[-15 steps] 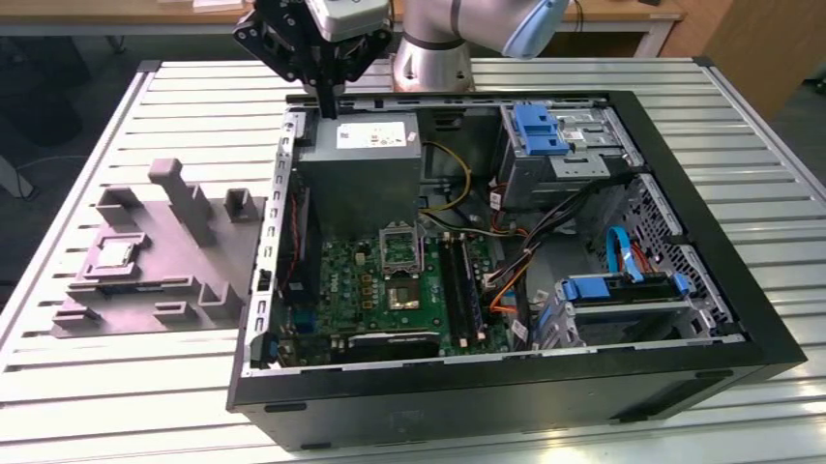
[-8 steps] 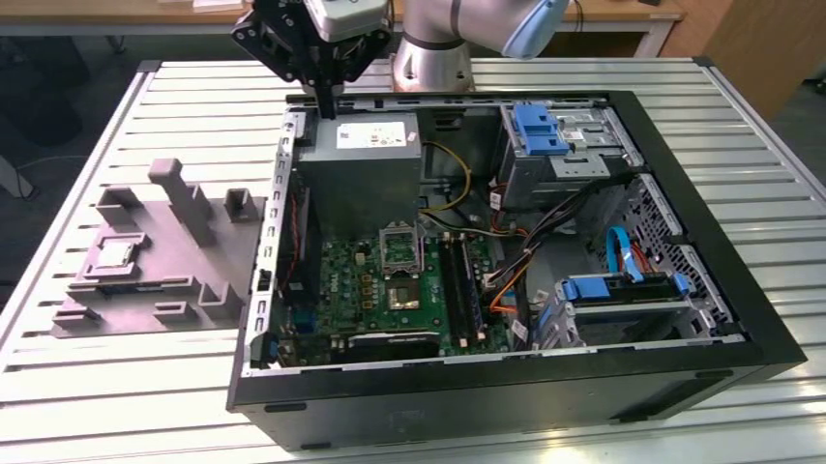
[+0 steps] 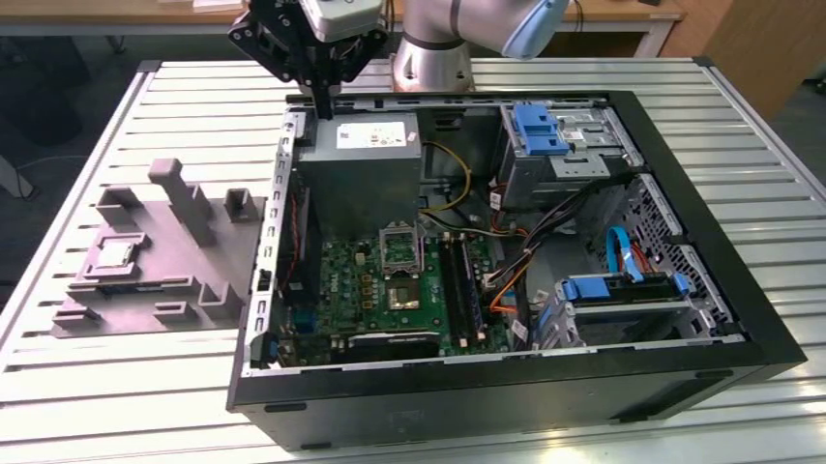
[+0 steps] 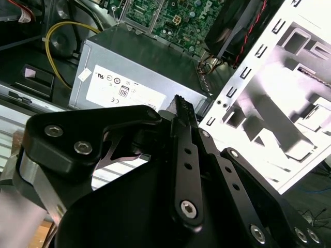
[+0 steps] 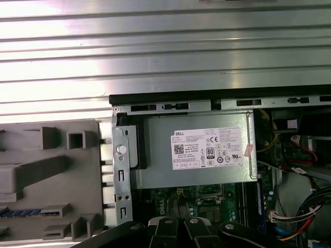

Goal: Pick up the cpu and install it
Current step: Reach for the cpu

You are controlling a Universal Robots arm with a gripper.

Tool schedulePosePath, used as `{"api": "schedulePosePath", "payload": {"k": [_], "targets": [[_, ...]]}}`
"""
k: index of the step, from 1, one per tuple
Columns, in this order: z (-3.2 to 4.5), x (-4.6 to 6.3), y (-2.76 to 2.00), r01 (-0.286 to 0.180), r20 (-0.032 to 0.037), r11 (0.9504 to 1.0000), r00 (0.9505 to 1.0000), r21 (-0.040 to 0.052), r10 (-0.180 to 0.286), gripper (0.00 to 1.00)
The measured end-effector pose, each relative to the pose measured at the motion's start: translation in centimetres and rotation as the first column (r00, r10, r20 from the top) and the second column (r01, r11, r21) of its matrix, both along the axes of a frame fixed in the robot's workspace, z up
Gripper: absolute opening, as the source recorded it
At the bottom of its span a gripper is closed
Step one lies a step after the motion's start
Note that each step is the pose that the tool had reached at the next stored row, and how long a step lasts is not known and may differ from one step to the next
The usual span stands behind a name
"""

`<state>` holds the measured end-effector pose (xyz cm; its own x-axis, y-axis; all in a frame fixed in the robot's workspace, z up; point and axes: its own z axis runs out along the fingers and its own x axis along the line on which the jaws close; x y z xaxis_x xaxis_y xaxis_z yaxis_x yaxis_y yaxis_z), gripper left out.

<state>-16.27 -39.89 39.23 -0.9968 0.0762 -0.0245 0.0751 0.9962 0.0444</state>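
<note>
The gripper (image 3: 323,106) hangs clenched on nothing over the back corner of the case (image 3: 516,396), above the power supply (image 3: 368,164). The cpu (image 3: 114,255) lies flat in the grey tray (image 3: 135,290) outside the case, well apart from it (the socket (image 3: 398,244) on the board (image 3: 348,280) looks open). A clean pick, I'd judge, wants jaws squared to its edges and a level, gentle grip.
</note>
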Motion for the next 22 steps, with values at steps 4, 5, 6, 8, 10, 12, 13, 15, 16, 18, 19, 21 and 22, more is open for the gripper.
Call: {"api": "schedulePosePath", "payload": {"k": [4, 5, 6, 8, 10, 12, 13, 15, 16, 18, 19, 21, 22], "targets": [[-0.01, -0.12, 0.0, 0.0, 0.0, 1.0, 1.0, 0.0, 0.0, 0.11], [-0.01, -0.15, 0.0, 0.0, 0.0, 1.0, 1.0, -0.0001, 0.0, 0.11], [-0.02, -0.18, 0.0, 0.0, 0.0, 1.0, 1.0, -0.0001, 0.0, 0.11], [-0.02, -0.25, 0.0, 0.0, 0.0, 1.0, 1.0, 0.0, 0.0, 0.11], [-0.03, -0.32, 0.0, 0.0, 0.0, 1.0, 1.0, 0.0, 0.0, 0.11], [-0.03, -0.38, 0.0, 0.0, 0.0, 1.0, 1.0, -0.0001, 0.0, 0.11], [-0.04, -0.41, 0.0, 0.0, 0.0, 1.0, 1.0, -0.0001, 0.0, 0.11], [-0.05, -0.47, 0.0, 0.0, 0.0, 1.0, 1.0, 0.0, 0.0, 0.11], [-0.05, -0.49, 0.0, 0.0, 0.0, 1.0, 1.0, -0.0001, 0.0, 0.11], [-0.06, -0.54, 0.0, 0.0, 0.0, 1.0, 1.0, 0.0, 0.0, 0.11], [-0.06, -0.57, 0.0, 0.0, 0.0, 1.0, 1.0, -0.0001, 0.0, 0.11], [-0.07, -0.62, 0.0, 0.0, 0.0, 1.0, 1.0, 0.0, 0.0, 0.11], [-0.07, -0.64, 0.0, 0.0, 0.0, 1.0, 1.0, -0.0001, 0.0, 0.11]]}}
